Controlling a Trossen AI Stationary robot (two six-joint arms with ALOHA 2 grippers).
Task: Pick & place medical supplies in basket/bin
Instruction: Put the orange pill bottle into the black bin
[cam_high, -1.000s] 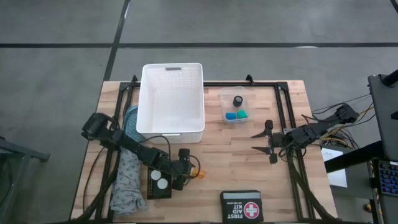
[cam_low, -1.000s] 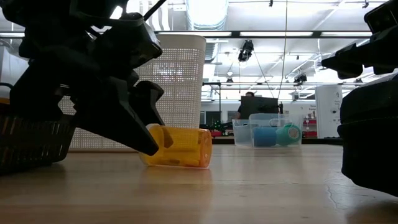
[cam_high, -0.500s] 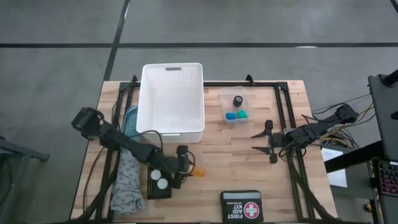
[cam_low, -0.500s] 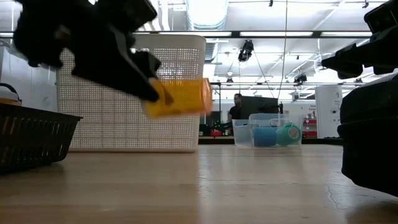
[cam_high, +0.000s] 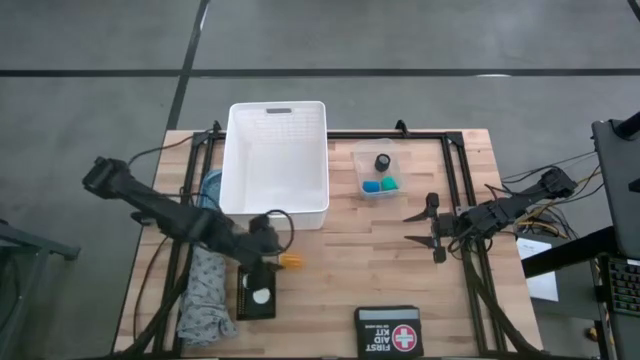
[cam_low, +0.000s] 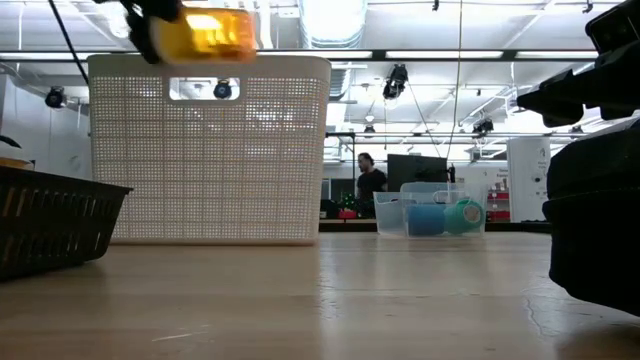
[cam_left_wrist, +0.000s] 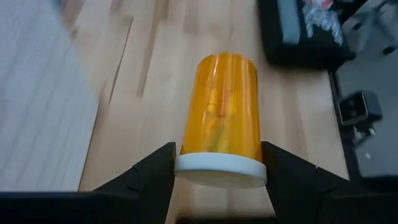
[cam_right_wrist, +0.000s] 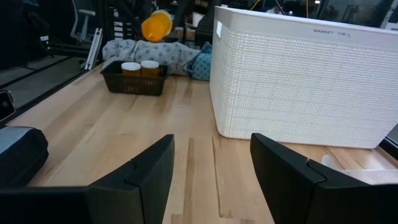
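Note:
An orange pill bottle (cam_left_wrist: 220, 118) with a white cap sits in my left gripper (cam_left_wrist: 219, 163), which is shut on it. In the high view the left gripper (cam_high: 270, 248) hangs just near of the white slotted basket (cam_high: 277, 160). In the low view the bottle (cam_low: 205, 30) is level, above the basket's rim (cam_low: 210, 62). A small black tray (cam_right_wrist: 132, 83) holds two more bottles. The teal patterned cloth (cam_high: 204, 290) lies at the table's left edge. The clear tub (cam_high: 379, 173) holds blue, green and black pieces. My right gripper (cam_high: 428, 228) waits open at the table's right. My left gripper pinches the bottle at its white cap end (cam_left_wrist: 220, 172), one finger (cam_left_wrist: 151, 179) on either side of the cap. The orange body points straight out ahead of the fingers. The bottle is lifted clear of the table and lies about level.
The black FIRST AID KIT case (cam_high: 388, 330) lies at the near edge. A black frame runs along the table's far and side edges. Bare wood shows between the basket, the tub and my right gripper.
My left gripper, shut on the orange bottle, has lifted it off the table and carried it up and toward the basket, toward the table's left and far edges. The bottle has risen from the tabletop to above the basket's rim, staying about level.

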